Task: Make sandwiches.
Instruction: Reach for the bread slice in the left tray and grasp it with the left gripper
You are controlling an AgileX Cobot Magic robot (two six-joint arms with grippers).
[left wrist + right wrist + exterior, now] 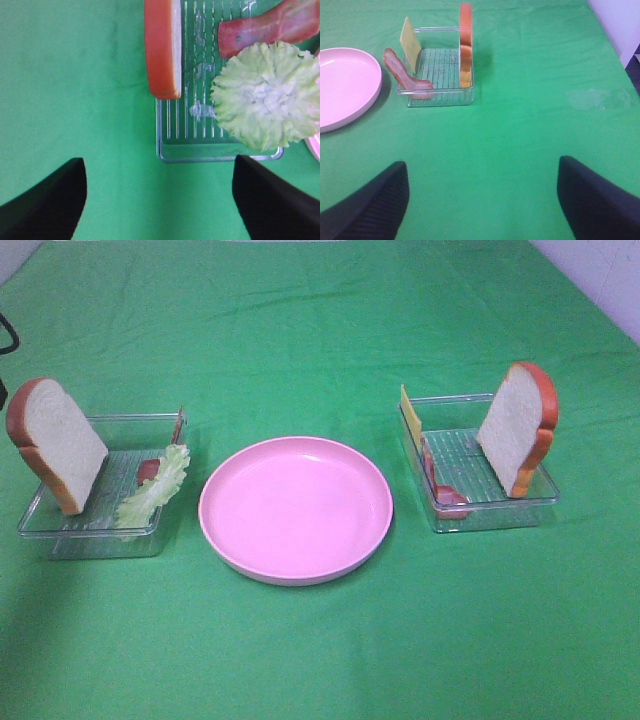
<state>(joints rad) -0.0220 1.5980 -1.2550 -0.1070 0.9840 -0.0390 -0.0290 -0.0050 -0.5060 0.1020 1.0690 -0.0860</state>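
Observation:
Sandwich parts stand in two clear trays. In the left tray (pixel 90 540) a bread slice (pixel 55 445) leans upright beside pale lettuce (pixel 155 488) and a bacon strip (pixel 148 470). The right tray (pixel 490 520) holds another bread slice (pixel 518 427), a cheese square (pixel 410 412) and bacon (pixel 445 495). Neither gripper shows in the exterior high view. My left gripper (pixel 159 200) is open and empty, short of the left tray (pixel 220 150), with the bread (pixel 162 47), lettuce (pixel 265 97) and bacon (pixel 270 27) ahead. My right gripper (pixel 482 200) is open, far from its tray (pixel 440 97).
A round pink plate (pixel 295 508) with nothing on it sits between the trays on the green cloth. A white wall edge (pixel 600 280) shows at the back right. A dark object (pixel 8 335) pokes in at the left edge.

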